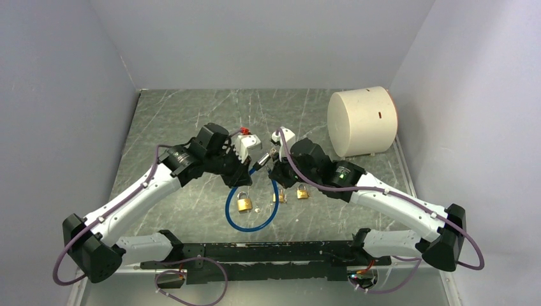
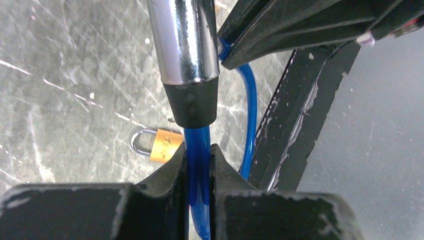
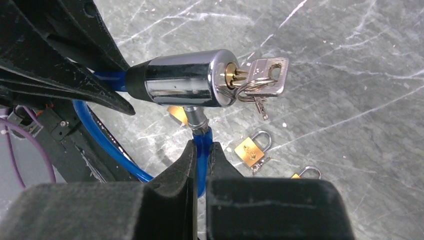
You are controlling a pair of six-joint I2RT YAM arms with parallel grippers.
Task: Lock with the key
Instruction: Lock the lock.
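Note:
The lock is a blue cable (image 1: 252, 220) with a chrome cylinder (image 3: 180, 77), held up over the table between both arms. A silver key (image 3: 265, 75) on a small ring sits in the cylinder's end face. In the left wrist view my left gripper (image 2: 198, 148) is shut on the blue cable (image 2: 199, 137) just below the cylinder's black collar (image 2: 192, 102). My right gripper (image 3: 202, 145) is shut on the cable's other end, just below the metal pin (image 3: 196, 117), which goes into the cylinder's side. From above, both grippers meet at the cylinder (image 1: 263, 159).
Three small brass padlocks (image 1: 244, 203) (image 1: 279, 196) (image 1: 302, 191) lie on the marbled table under the hanging loop. A large white drum (image 1: 362, 121) lies on its side at the back right. Grey walls enclose the table on three sides.

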